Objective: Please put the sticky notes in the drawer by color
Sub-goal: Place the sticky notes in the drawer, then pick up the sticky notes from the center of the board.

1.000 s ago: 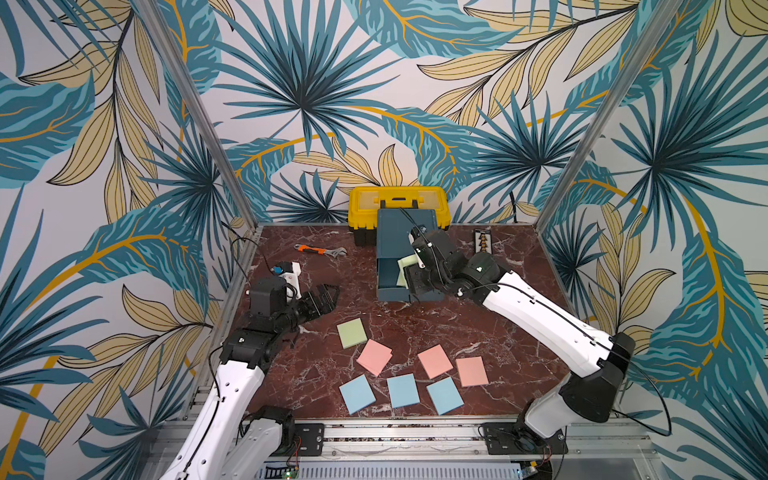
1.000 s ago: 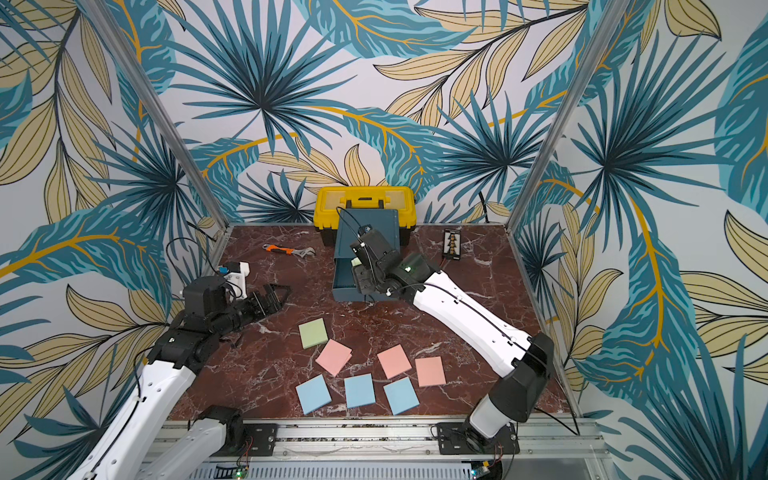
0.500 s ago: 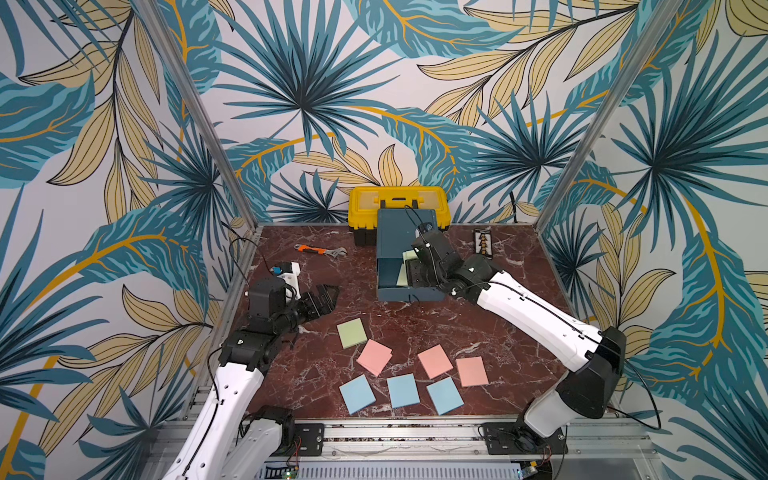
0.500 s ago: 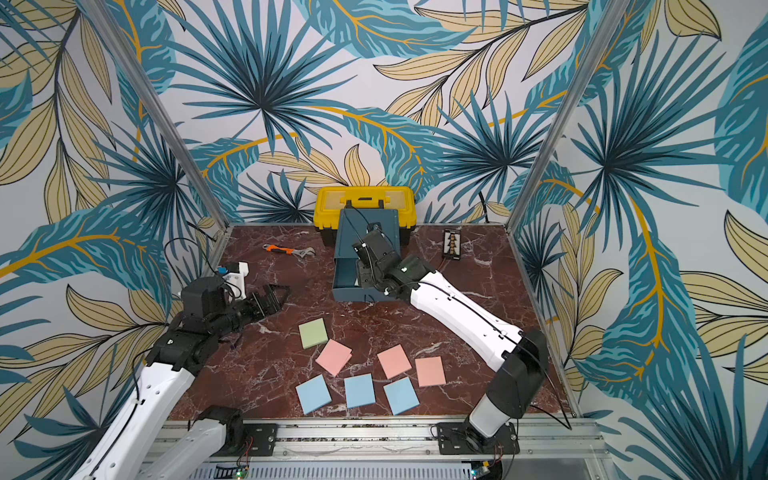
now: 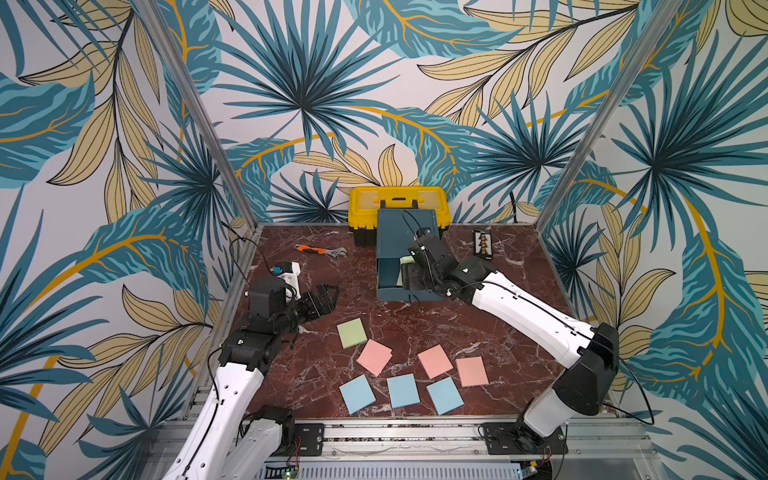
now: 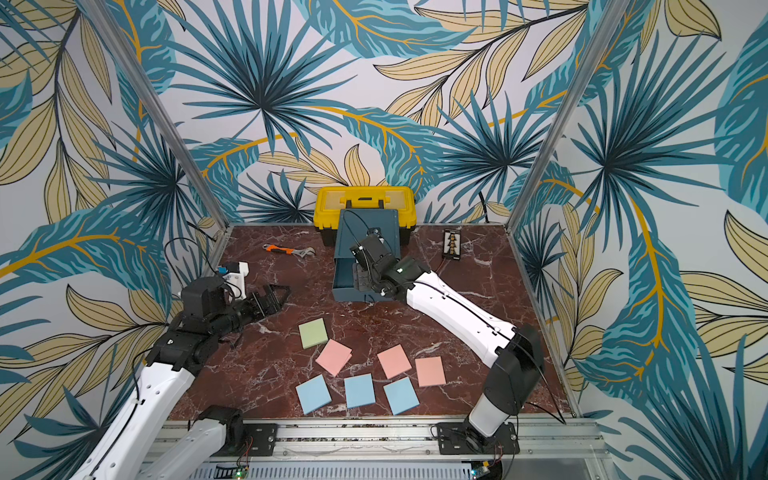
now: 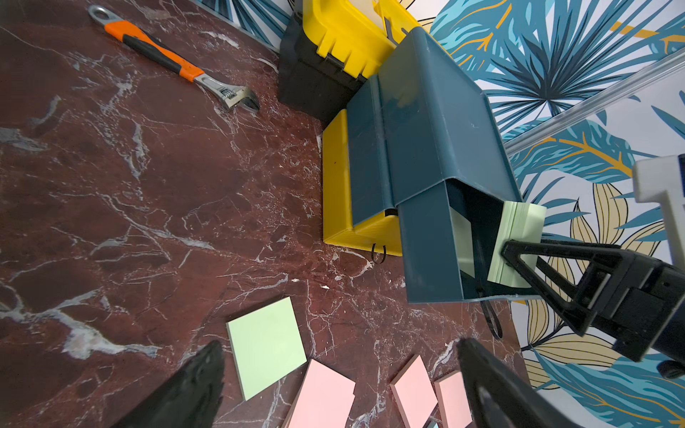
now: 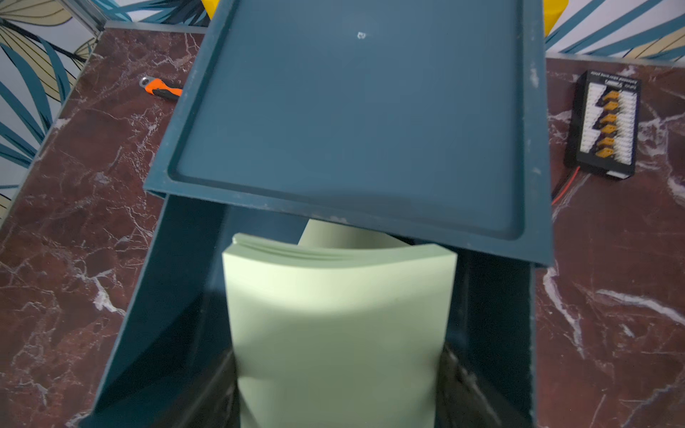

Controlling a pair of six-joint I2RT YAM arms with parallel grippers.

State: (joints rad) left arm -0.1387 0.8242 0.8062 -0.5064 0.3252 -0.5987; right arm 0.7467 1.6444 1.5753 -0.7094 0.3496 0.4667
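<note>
a: what is seen at the right gripper (image 8: 339,389)?
b: its jaws are pressed on the two sides of a light green pad (image 8: 337,315). the pad is bent a bit and is held up on its edge over the open top drawer (image 5: 388,278).
a: is anything seen inside that drawer?
b: yes, a second green pad (image 8: 333,233) is seen deeper in, partly hidden under the top of the little chest (image 5: 405,228). the yellow drawer (image 7: 370,231) below looks shut.
a: and the left gripper (image 5: 328,293)?
b: its jaws are spread wide apart and nothing is held between them. it is held up over the table (image 5: 478,324), well apart from the chest.
a: where are the other sticky notes found?
b: a third green pad (image 5: 352,333) is laid flat on the table, near the left gripper. three pink pads (image 5: 374,357) (image 5: 435,361) (image 5: 471,371) are laid beside it, and three blue pads (image 5: 357,393) (image 5: 403,390) (image 5: 445,395) are lined up by the front edge.
a: what else is seen?
b: a yellow toolbox (image 5: 397,199) is set right behind the chest. a wrench (image 5: 320,250) with an orange handle is laid at the back, and a black board (image 5: 483,244) with orange plugs is laid on the right arm's side.
</note>
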